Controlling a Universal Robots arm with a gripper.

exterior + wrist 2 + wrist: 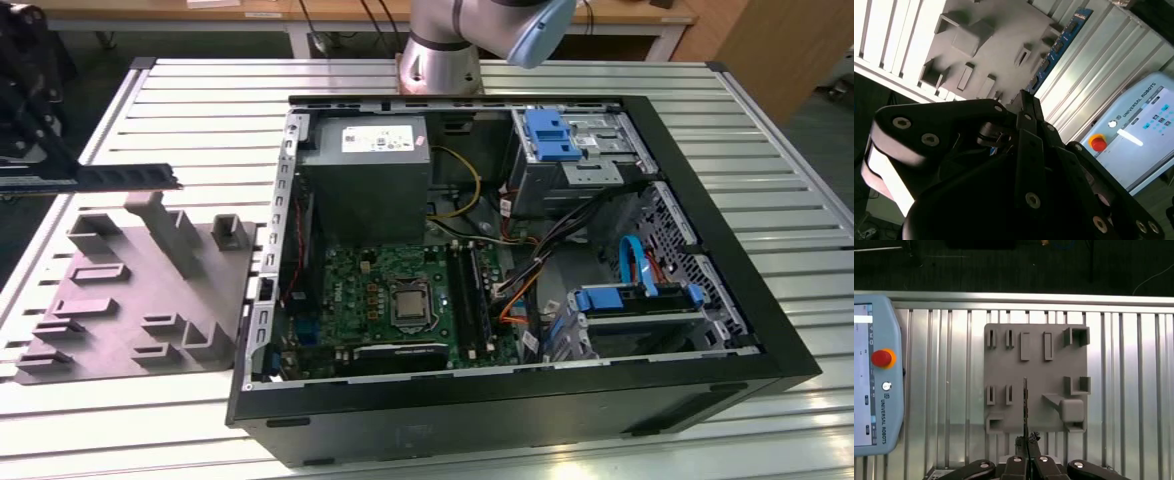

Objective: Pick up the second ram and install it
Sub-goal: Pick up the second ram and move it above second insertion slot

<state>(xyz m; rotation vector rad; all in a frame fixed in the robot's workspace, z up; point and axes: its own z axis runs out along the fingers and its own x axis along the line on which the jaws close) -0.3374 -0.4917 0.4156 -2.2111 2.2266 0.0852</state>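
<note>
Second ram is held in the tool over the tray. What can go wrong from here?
1. The tool pinches the second ram near its middle, both ends overhanging; it may tilt in the grip.
2. The memory slots sit deep in the computer case beside loose cables; a snag seems possible.

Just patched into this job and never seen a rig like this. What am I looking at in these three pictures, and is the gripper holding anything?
This is one robot arm with a gripper. The exterior view looks down on a slatted metal table from off the arm; both wrist views ride on the arm and look along the gripper. On the table stand an open computer case with a green motherboard inside, a grey moulded tray at the exterior view's left, and the arm's control pendant. The gripper is shut on the second ram, a thin dark stick, held in the air above the tray, outside the case.
</note>
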